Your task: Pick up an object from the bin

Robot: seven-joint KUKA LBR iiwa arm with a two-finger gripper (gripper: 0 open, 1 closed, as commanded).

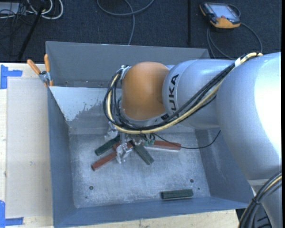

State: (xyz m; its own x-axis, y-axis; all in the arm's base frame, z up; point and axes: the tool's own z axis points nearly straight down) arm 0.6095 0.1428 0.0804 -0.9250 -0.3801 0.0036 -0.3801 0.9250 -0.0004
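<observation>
Where the bin floor comes closest to me: a lone green bar (176, 194), dark, flat and short, lies by the front wall of the grey bin (61, 175), well apart from the gripper (125, 152).
Heap: four more flat bars fan out from one spot in the middle of the floor.
Count: I make three dark green bars and two red-brown ones.
Heap, left side: the left red-brown bar (103, 163) slants away from the gripper, with the left green bar (106, 148) just beyond it.
Heap, right side: the right green bar (144, 156) and the right red-brown bar (167, 146).
Gripper: directly over the spot where the four bars meet; I cannot tell whether it is released or clenched.
Wrist: the orange cover (142, 90), ringed by cables, hangs behind it.
</observation>
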